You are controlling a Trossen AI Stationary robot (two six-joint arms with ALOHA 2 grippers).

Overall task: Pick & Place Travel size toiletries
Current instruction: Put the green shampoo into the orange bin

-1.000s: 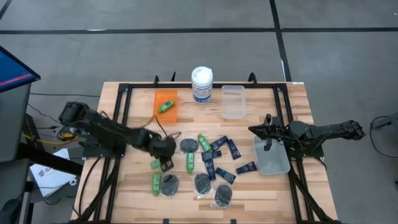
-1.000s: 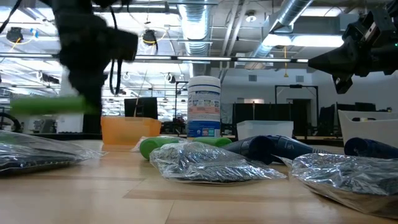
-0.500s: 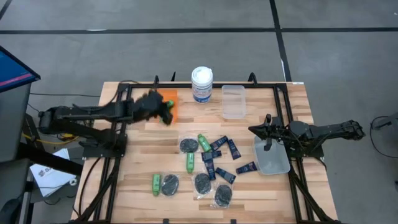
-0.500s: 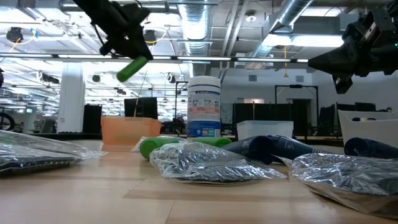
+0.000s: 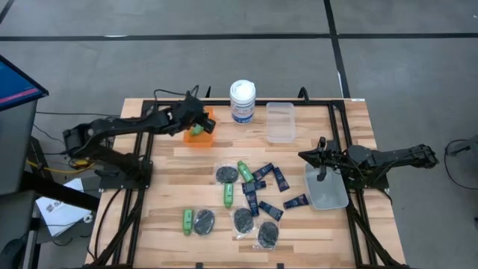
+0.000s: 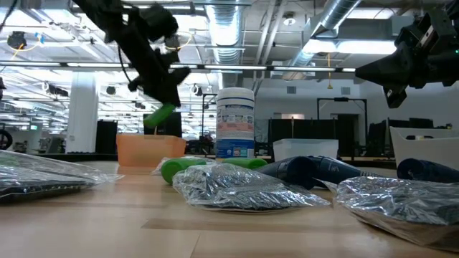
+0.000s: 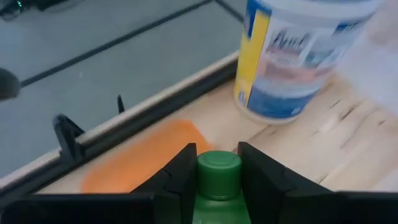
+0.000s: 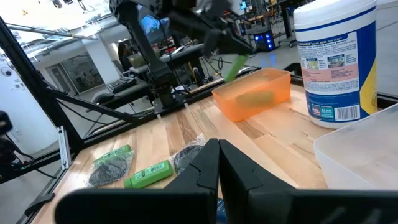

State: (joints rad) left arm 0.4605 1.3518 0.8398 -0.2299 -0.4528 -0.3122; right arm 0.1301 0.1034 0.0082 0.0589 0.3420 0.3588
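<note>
Left gripper (image 5: 196, 127) pinching a green bottle (image 7: 218, 180) above the orange bin (image 5: 199, 136), near the table's back edge. Right gripper (image 5: 308, 155) pressed together over the clear bin (image 5: 328, 196), well apart.

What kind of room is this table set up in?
Most likely an industrial lab or workshop: exposed ceiling ducts and strip lights overhead, a bare concrete floor with dark lines, and a wooden table on a black frame. The left pincer holds a green bottle.
</note>
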